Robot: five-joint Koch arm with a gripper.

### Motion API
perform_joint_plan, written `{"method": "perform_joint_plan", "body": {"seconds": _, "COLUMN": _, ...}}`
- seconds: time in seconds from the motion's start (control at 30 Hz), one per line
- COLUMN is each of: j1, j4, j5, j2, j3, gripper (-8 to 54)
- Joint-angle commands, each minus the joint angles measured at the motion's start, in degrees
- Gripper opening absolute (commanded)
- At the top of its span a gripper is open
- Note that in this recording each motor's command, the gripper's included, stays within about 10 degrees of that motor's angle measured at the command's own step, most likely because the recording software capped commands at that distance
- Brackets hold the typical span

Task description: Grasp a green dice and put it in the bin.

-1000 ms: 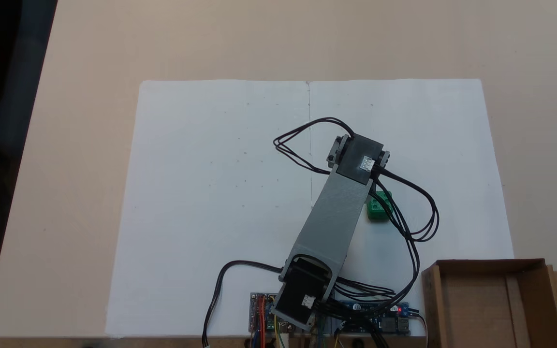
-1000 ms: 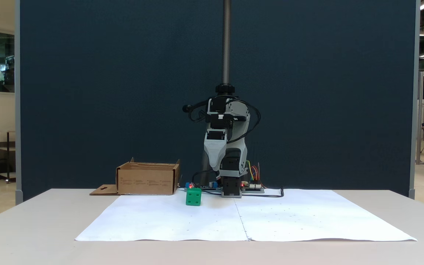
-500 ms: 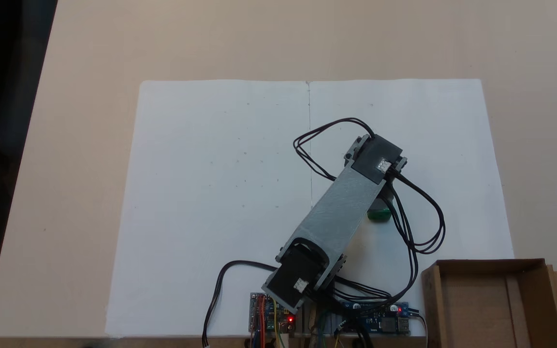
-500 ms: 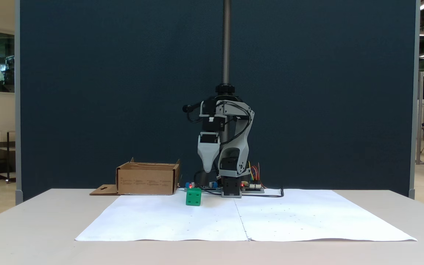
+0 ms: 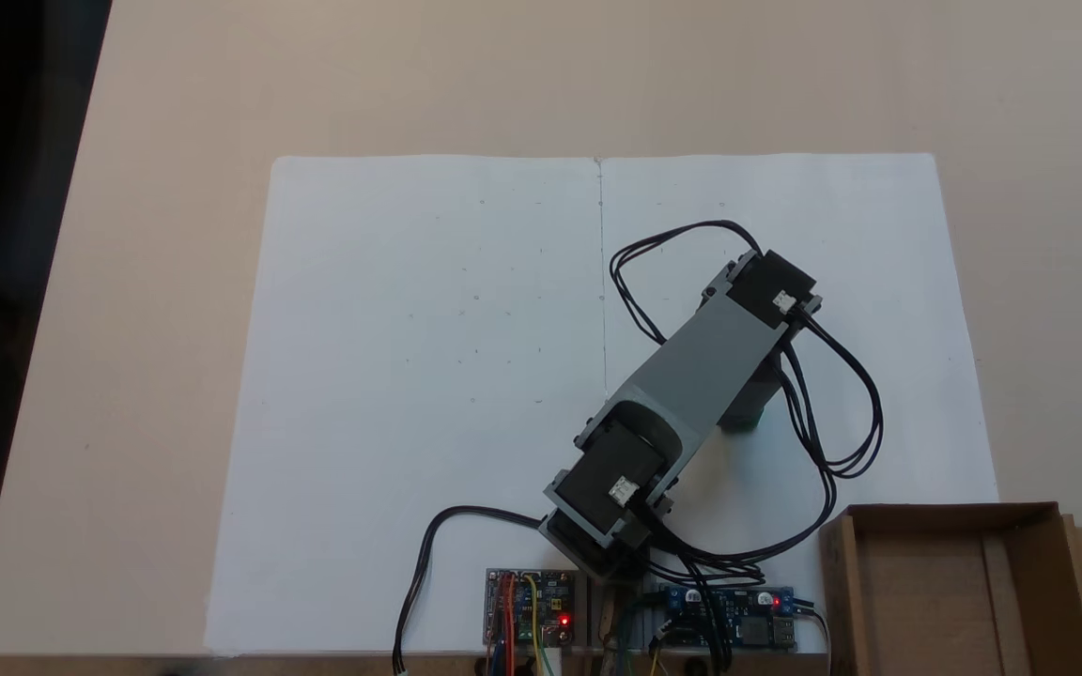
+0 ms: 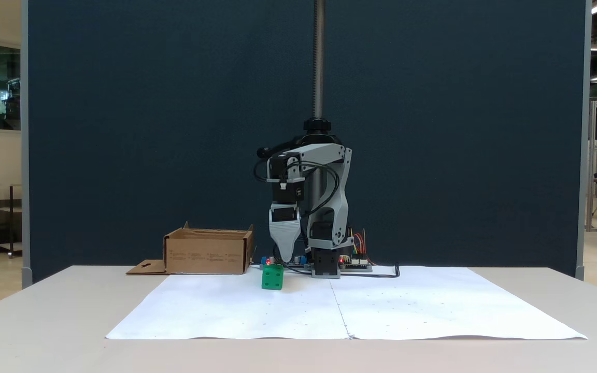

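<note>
Hovering just above green dice [image 6: 272, 277], at its 1 o'clock: gripper [image 6: 284, 257], opening impossible to tell; bin [image 6: 206, 252] at 9 o'clock.

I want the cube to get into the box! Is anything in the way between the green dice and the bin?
Nothing visible blocks it. The green dice sits on the white paper, and the stretch of paper toward the bin looks bare. The gripper hangs just above the dice, with nothing between them.
</note>
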Motion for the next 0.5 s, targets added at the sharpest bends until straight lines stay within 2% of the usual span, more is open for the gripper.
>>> {"method": "perform_joint_plan", "body": {"seconds": 0.0, "j1": 1.23, "j4": -3.43, "j5": -5.98, "j2": 0.88, "j3": -0.70, "gripper": 44.3}}
{"method": "perform_joint_plan", "body": {"seconds": 0.47, "j1": 8.00, "j4": -6.06, "j5": -6.06, "j2": 0.62, "j3": -0.70, "gripper": 44.1}}
